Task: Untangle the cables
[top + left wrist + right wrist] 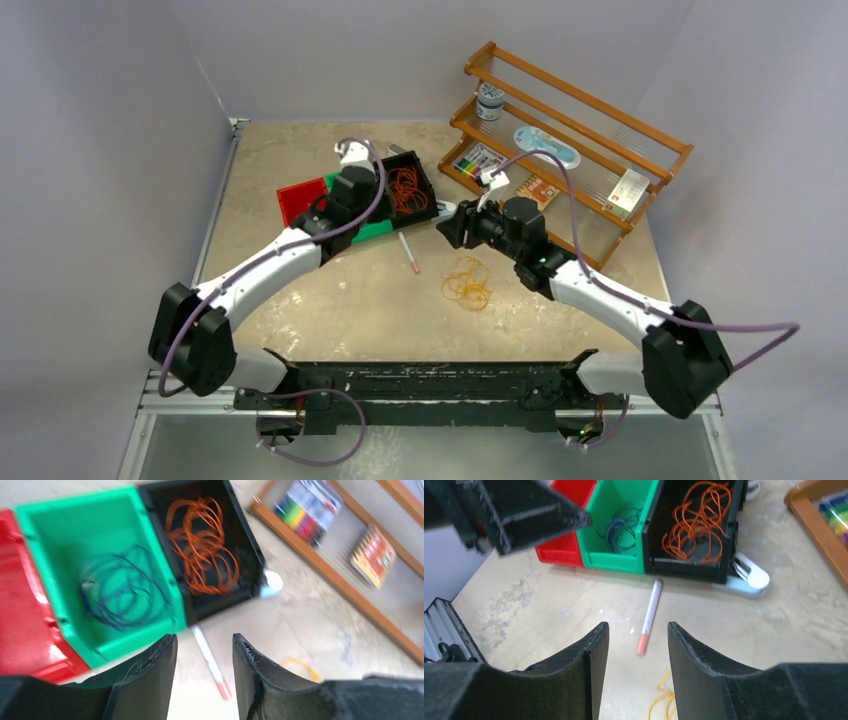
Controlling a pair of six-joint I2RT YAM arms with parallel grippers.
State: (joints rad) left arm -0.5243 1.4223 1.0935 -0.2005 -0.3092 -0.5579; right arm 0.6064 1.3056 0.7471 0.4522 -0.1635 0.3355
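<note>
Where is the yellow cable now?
In the top view the yellow cable lies on the table, right of the white pen, apart from the black bin.

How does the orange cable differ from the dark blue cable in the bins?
The orange cable lies in the black bin, the dark blue cable in the green bin. The orange cable's strands look thicker than the dark blue cable's. Both are loose coils of several loops.
</note>
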